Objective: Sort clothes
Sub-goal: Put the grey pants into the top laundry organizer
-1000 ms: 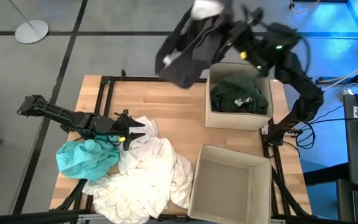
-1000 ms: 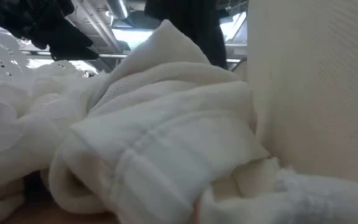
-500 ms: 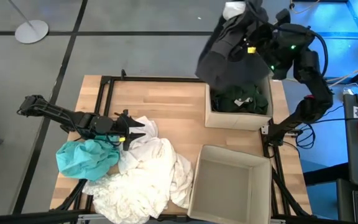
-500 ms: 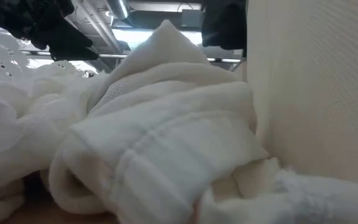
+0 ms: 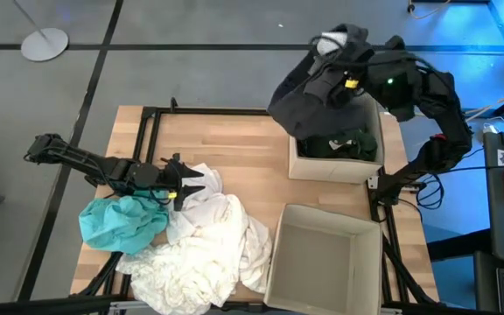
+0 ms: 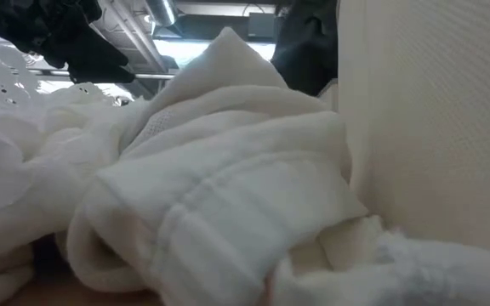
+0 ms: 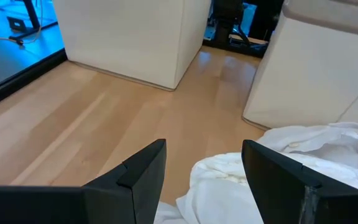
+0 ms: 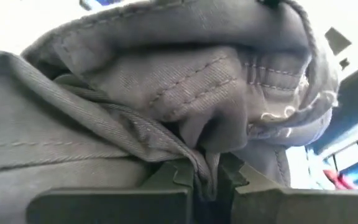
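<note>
My right gripper [image 5: 350, 77] is shut on a dark grey garment [image 5: 309, 92] held above the far cardboard box [image 5: 297, 163], which holds a dark green garment [image 5: 348, 143]. The grey garment also shows in the low view [image 6: 307, 51]. My left gripper [image 5: 189, 181] is open and empty, just above the far edge of the white pile [image 5: 204, 241]; its fingers [image 7: 143, 174] stand over white cloth [image 7: 229, 186]. A teal garment [image 5: 121, 220] lies on the table at the pile's left. My right gripper pinches a bunched fold of the dark grey garment [image 8: 205, 160] between its two fingers, several layers thick. The garment hangs from the fingers, spread toward the table's left, above the far box's left part.
A second, empty cardboard box [image 5: 322, 262] stands at the near right. Bare wood [image 5: 226, 140] lies between the pile and the far box. The white pile fills the low view [image 6: 211, 204], with a box wall [image 6: 432, 127] at its right.
My right gripper has carried the dark grey garment from beyond the table's far edge toward the right and then down over the far box. The garment has swung with it and now hangs lower, covering the box's left part.
</note>
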